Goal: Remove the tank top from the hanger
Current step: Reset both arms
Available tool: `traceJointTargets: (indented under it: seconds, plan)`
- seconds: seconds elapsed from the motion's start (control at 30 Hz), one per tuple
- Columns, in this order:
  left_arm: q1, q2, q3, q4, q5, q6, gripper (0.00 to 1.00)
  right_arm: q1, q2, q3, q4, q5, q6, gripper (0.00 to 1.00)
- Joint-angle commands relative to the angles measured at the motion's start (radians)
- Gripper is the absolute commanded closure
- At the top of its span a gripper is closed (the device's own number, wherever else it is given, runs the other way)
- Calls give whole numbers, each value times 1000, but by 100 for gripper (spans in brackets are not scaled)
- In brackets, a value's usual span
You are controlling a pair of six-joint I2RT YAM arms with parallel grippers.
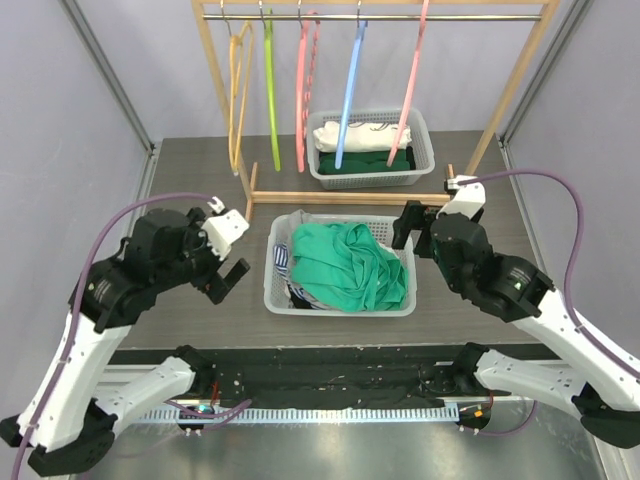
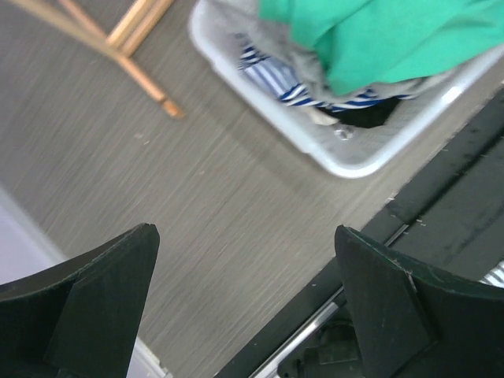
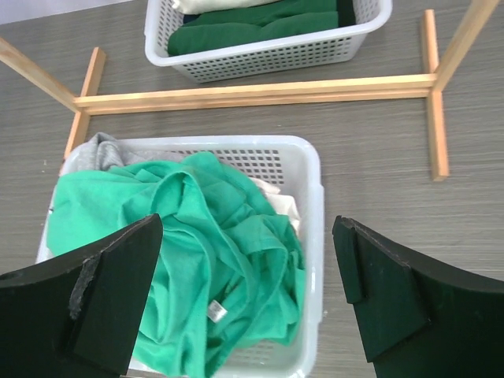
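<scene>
Left gripper (image 2: pixel 244 230) and right gripper (image 3: pixel 247 220) both gape wide, empty. The green tank top (image 1: pixel 345 262) lies crumpled in the near basket (image 1: pixel 340 309); the hangers (image 1: pixel 349 90) hang bare. Removal looks done, so the next move is likely only a retreat.

The table (image 1: pixel 180 170) is showing a matt grey wood grain; the near basket (image 3: pixel 315 224) is looking like white plastic (slightly glossy), the rack (image 3: pixel 260 90) like bare pale wood.

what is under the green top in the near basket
Under the green top, a blue-and-white striped cloth and a grey cloth peek out at the edge of the basket. Anything deeper is covered.
</scene>
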Motion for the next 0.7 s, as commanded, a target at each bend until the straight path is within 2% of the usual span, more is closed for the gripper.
traceJointTargets:
  seconds: [0.0, 0.1, 0.37, 0.67]
  plan:
    - [43, -52, -56, 36, -153, 19, 0, 5, -65, 34, -73, 45, -68, 0]
    - [72, -71, -82, 131, -189, -24, 0, 4, -71, 42, -81, 35, -78, 0]
    - [77, 13, -127, 337, -236, -104, 0, 5, -36, 43, -50, 36, -93, 0]
    - [129, 19, -219, 461, -229, -106, 0, 5, -39, -4, -34, 42, -104, 0]
